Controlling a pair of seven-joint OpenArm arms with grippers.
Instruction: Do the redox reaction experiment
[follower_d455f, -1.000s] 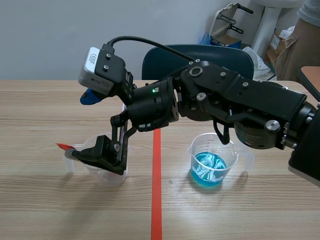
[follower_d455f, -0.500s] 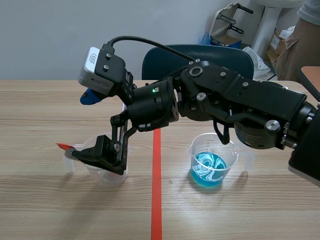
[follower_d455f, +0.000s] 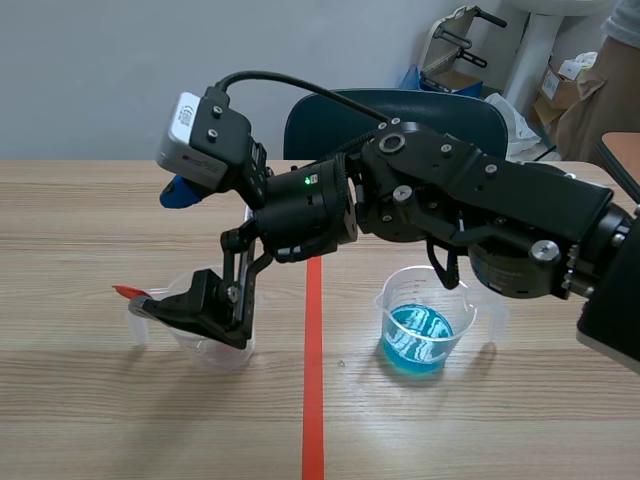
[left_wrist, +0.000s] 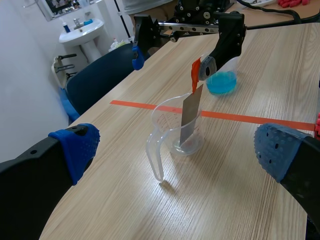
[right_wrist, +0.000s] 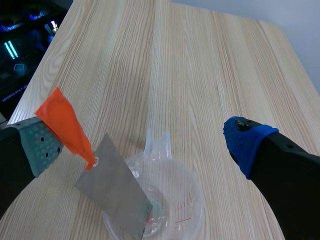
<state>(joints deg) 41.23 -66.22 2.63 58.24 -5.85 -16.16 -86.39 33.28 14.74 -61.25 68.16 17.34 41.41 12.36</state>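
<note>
right arm (follower_d455f: 480, 215) comes in from the right, stretched past the middle, wrist angled down. right hand (follower_d455f: 165, 250) has its fingers spread wide, nothing pressed between them. one finger (follower_d455f: 178, 193) with a blue pad sits high, the other finger (follower_d455f: 205, 305) low. its own wrist view shows a grey-green pad (right_wrist: 40, 145) on one side and a blue pad (right_wrist: 245, 140) on the other, well apart. left hand (left_wrist: 178, 149) is level and spread wide, both pads (left_wrist: 80, 145) blue and turned inward.

Bulky black arm (follower_d455f: 480, 200) — grey camera box (follower_d455f: 205, 140), looped cable (follower_d455f: 290, 85), dotted-pad pincer (right_wrist: 141, 140)
</note>
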